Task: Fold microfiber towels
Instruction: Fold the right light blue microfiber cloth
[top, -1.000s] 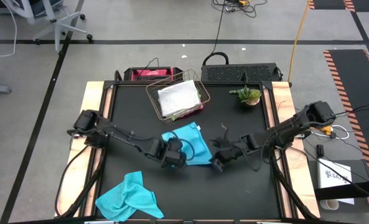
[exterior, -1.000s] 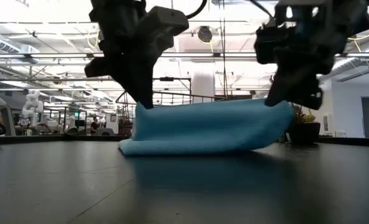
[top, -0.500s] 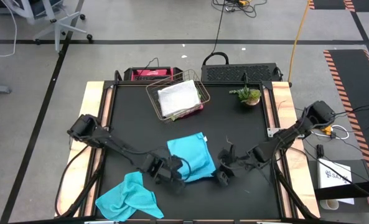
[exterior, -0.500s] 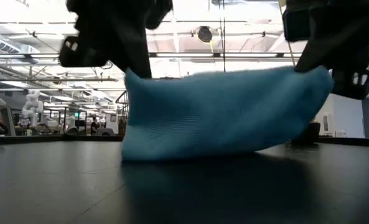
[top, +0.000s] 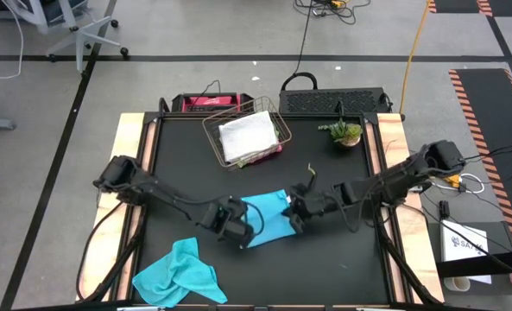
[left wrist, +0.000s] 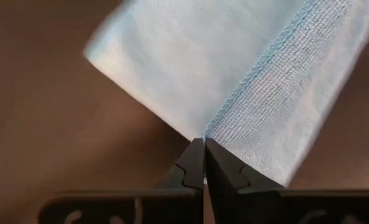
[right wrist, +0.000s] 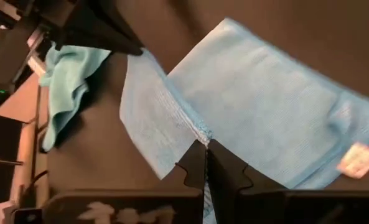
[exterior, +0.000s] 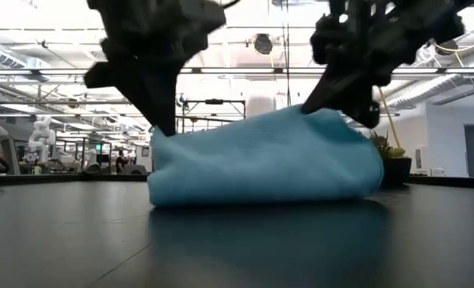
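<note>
Turquoise cloth is pinched at one edge in the left gripper [top: 241, 235] and at another in the right gripper [top: 293, 218], both clamped tight on the blue towel [top: 267, 216], which lies doubled over mid-worktop [top: 342, 268] with its fold apparently in progress. Finished work appears to be the pale towel [top: 245, 136] in the wire basket [top: 272, 111], with other colours under it hard to make out. Outstanding: a second blue towel [top: 180, 275] lies crumpled at the worktop's near left corner.
</note>
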### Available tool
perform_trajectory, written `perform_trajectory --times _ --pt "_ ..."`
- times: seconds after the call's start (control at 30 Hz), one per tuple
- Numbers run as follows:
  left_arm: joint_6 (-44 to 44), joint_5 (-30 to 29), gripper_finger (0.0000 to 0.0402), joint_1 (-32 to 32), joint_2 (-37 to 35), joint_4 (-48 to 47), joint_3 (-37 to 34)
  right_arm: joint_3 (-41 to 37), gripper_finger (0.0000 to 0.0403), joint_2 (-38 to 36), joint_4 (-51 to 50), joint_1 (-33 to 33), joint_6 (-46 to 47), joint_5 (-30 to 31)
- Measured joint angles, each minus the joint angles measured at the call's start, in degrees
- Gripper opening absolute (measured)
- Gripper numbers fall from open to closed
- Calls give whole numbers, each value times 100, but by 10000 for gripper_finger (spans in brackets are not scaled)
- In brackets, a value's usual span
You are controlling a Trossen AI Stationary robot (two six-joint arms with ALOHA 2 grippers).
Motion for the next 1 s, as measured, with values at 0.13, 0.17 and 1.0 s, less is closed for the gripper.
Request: perform_trajectory --times 0.13,0.17,1.0 --pt "532 -191 3 388 0 -149 0 0 0 0 -24 -336 -369 -221" --pt "651 -199 4 495 0 -147 0 0 0 0 -35 -409 -446 -264" --pt "1750 -440 88 1658 -2 55 -123 0 99 4 -1084 -1340 -1248 -216"
